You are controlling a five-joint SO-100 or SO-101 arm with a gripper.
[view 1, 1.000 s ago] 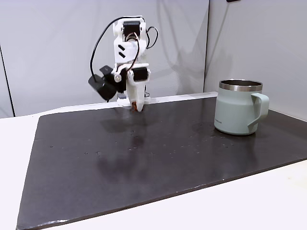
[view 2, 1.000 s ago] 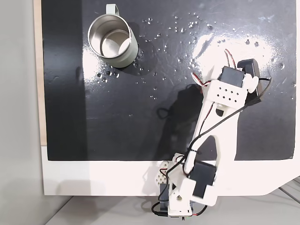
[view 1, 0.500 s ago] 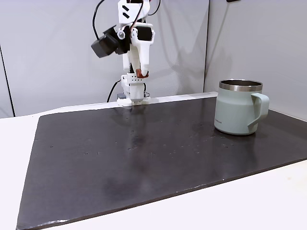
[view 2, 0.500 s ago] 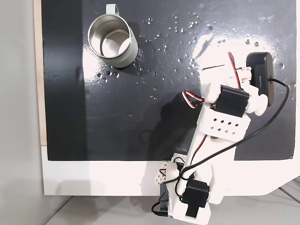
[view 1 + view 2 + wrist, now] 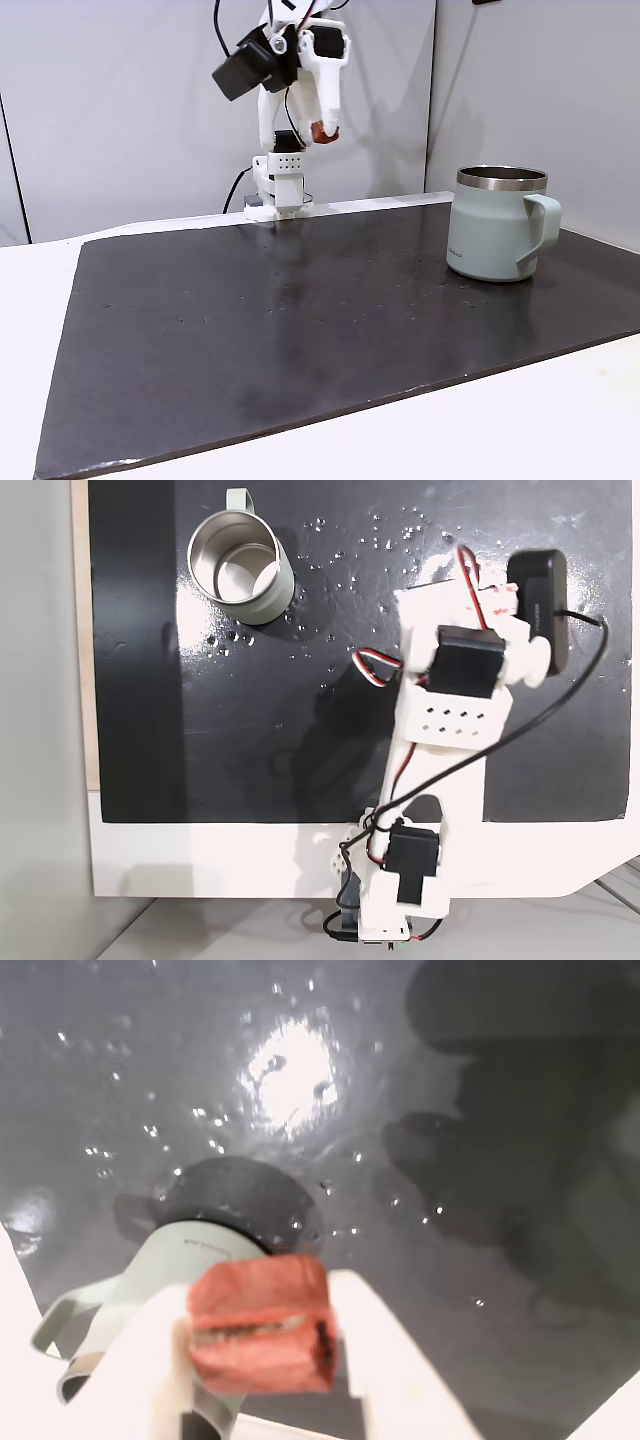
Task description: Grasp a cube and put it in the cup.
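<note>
Rust-red cube (image 5: pixel 262 1322): clamped between the two white fingers of the pincer (image 5: pixel 323 131), carried high above the dark mat (image 5: pixel 300 320) on the worktop (image 5: pixel 40 270). In the side-on fixed view it hangs near the arm's base at the back of the mat, well apart from the cup.

Cup (image 5: pixel 497 223): pale sage-green mug with a bare steel rim and large handle, upright on the mat. In the top-down fixed view the cup (image 5: pixel 240 568) sits near the upper left corner; its steel interior appears empty. In the wrist view the cup (image 5: pixel 170 1260) lies beyond and below the cube, partly behind the fingers.

Step in hand, as judged: transport, with the grasp made and the cube lifted clear. Next move calls for swinging the pincer across until it is over the cup's mouth, lowering a little, then releasing.
</note>
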